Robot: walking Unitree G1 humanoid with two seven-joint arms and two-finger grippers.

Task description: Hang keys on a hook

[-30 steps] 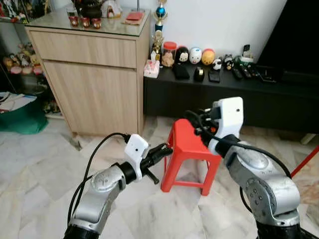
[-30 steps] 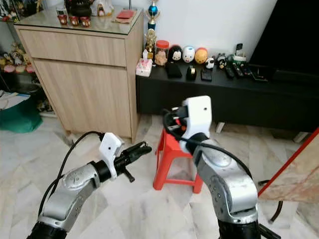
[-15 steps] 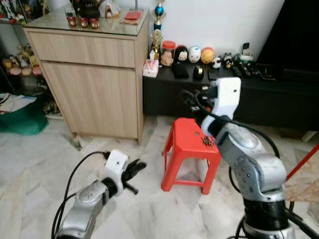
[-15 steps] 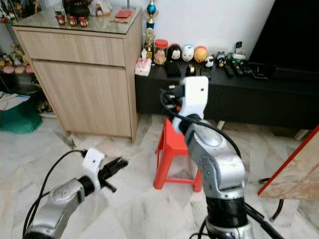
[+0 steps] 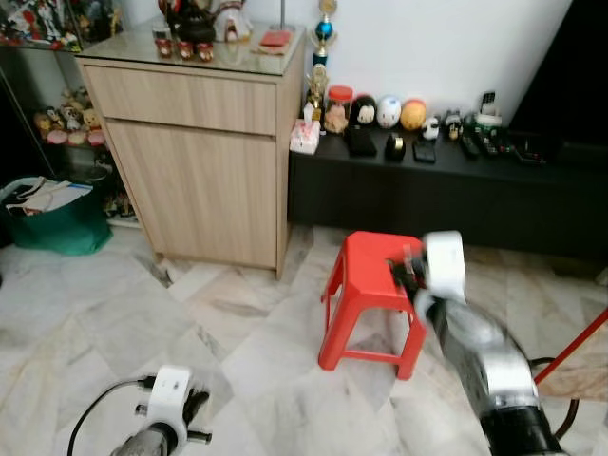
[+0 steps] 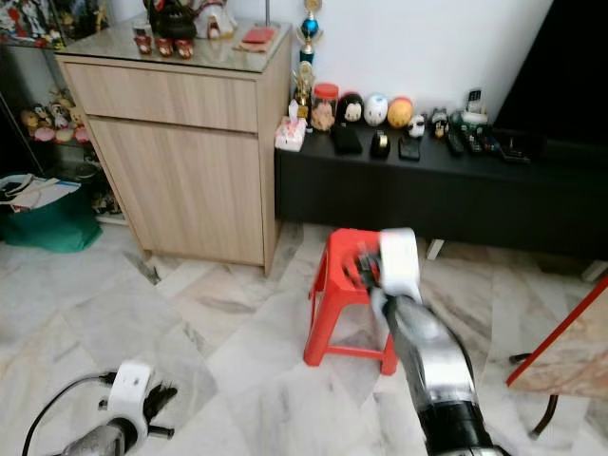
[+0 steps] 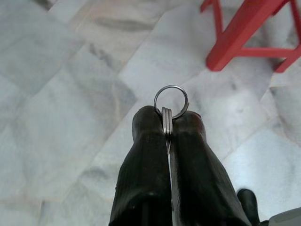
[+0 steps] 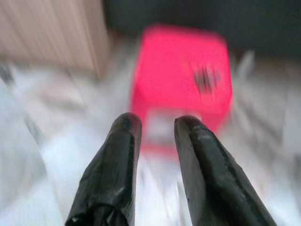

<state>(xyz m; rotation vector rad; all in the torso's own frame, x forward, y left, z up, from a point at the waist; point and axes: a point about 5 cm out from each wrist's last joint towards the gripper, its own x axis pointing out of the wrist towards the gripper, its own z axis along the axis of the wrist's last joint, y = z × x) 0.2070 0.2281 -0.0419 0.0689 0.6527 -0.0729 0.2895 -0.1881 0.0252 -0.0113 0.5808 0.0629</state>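
Your left gripper has dropped from chest height beside the red stool to low over the marble floor, and your right gripper has swung down and out toward the stool, blurred with motion. Both arms are lowering rather than reaching, and no hook is visible, so you probably need to find it first.

The keys are safe: the two left fingers press together on the flat metal blades, which sit edge-on between the pads, and the thin steel ring stands clear just past the fingertips. That round, open loop is the part to slip over a hook, and it is well presented.

The right fingers stand slightly apart with nothing between them; beyond their tips lies the stool's smooth plastic seat, with a small dark thing on it, too blurred to name.

The floor is glossy, veined grey-white stone, where dropped keys would likely skid.
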